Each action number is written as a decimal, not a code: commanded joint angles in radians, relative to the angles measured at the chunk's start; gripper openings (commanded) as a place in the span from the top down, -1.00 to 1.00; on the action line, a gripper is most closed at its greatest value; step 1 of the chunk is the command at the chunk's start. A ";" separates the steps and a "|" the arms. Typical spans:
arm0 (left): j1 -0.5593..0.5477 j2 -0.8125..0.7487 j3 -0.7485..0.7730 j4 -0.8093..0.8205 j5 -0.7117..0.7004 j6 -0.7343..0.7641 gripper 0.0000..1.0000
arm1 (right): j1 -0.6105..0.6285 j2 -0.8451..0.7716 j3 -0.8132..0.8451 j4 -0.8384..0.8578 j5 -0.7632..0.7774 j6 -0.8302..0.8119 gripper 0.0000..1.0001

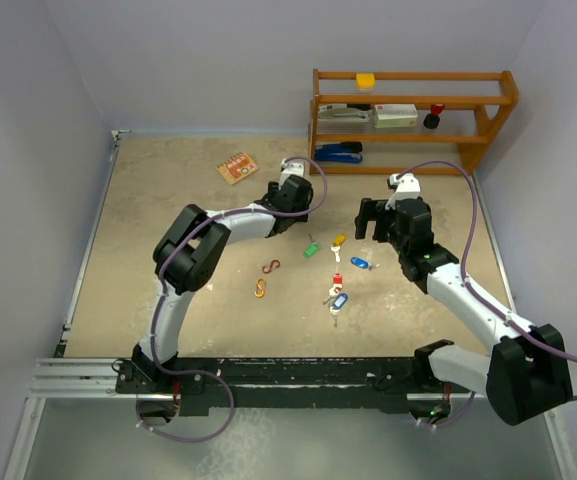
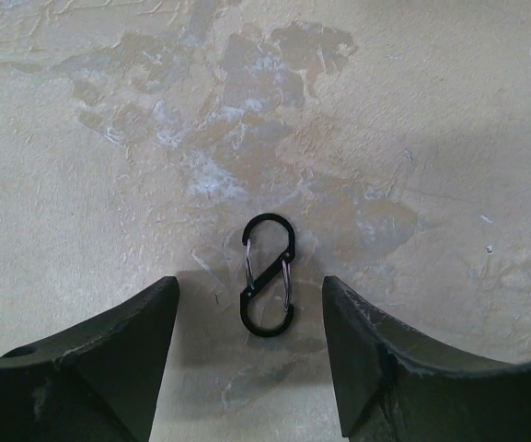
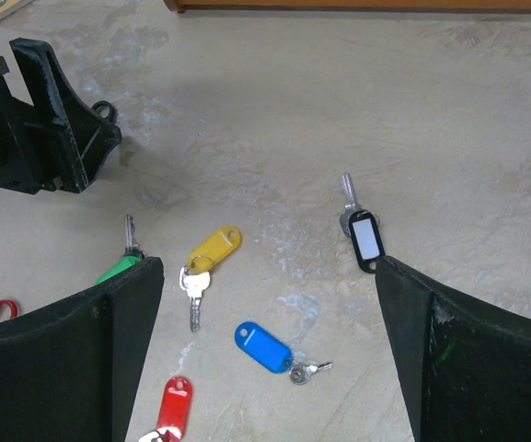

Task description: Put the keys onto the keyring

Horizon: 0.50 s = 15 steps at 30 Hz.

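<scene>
From above, the left tool is hovering over the counter near its far middle, and the right tool is hanging at its 3 o'clock. The keys are lying loose on the counter at 5 o'clock from the left tool. A red S-clip and an orange S-clip are resting at their 9 o'clock.

In the left wrist view, the left tool's fingers are standing apart, flanking a black S-shaped clip without touching it.

In the right wrist view, the right tool's fingers are spread wide, gripping nothing. The yellow-tagged key, blue-tagged key and red-tagged key are lying between them. The green-tagged key is peeking out at 9 o'clock and the black-tagged key is at 2 o'clock. At 10 o'clock, what seems to be the black clip's loop is showing beside the left tool.
</scene>
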<state>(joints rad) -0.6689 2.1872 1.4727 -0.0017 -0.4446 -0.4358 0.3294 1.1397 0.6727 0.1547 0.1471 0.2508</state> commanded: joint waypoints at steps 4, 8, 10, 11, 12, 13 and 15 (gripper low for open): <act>0.000 0.032 0.058 0.009 0.001 -0.013 -0.09 | 0.005 0.007 0.040 0.009 0.027 -0.008 -1.00; 0.000 0.034 0.059 0.003 0.001 -0.009 0.04 | 0.005 0.009 0.043 0.009 0.023 -0.007 -1.00; 0.000 0.033 0.060 0.001 -0.001 -0.008 0.06 | 0.005 0.010 0.045 0.008 0.023 -0.007 -1.00; 0.000 0.033 0.061 -0.002 -0.001 -0.007 0.08 | 0.005 0.008 0.045 0.007 0.023 -0.008 -1.00; 0.000 0.032 0.061 -0.006 0.000 -0.007 0.12 | 0.005 0.007 0.046 0.006 0.023 -0.007 -1.00; 0.000 0.031 0.061 -0.008 0.000 -0.005 0.16 | 0.005 0.007 0.045 0.006 0.024 -0.008 -1.00; 0.000 0.028 0.061 -0.017 -0.001 -0.004 0.24 | 0.005 0.005 0.045 0.007 0.024 -0.007 -1.00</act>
<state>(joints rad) -0.6689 2.2086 1.5017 -0.0029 -0.4496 -0.4347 0.3294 1.1473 0.6727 0.1543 0.1474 0.2508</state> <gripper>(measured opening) 0.410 0.998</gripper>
